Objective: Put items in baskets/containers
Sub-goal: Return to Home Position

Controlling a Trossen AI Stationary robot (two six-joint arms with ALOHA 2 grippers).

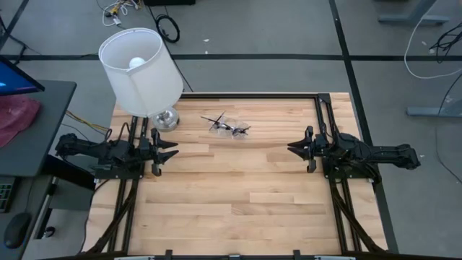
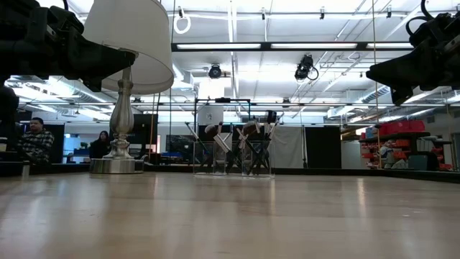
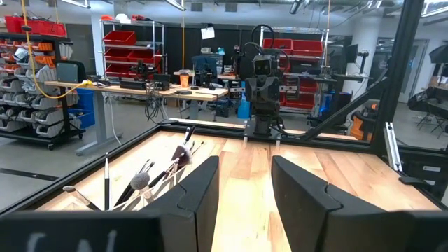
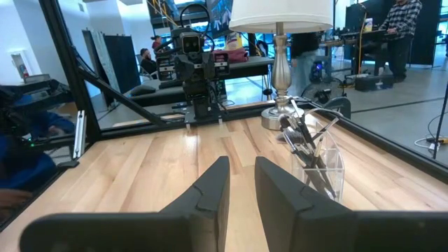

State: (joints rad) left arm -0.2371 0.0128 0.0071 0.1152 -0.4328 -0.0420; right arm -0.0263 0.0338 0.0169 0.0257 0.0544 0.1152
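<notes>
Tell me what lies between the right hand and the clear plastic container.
Bare wooden tabletop separates right hand and clear plastic container; high view shows it.

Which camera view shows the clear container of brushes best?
The right wrist view: the container sits close, its clear walls and the brushes leaning inside plainly seen. The low view shows it side-on but farther off; the high view only a small tangle; the left wrist view mostly brushes, walls unclear.

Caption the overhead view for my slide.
Both arms wait at opposite sides of the table, left gripper and right gripper only partly open, brushes in the clear container near the lamp.
</notes>
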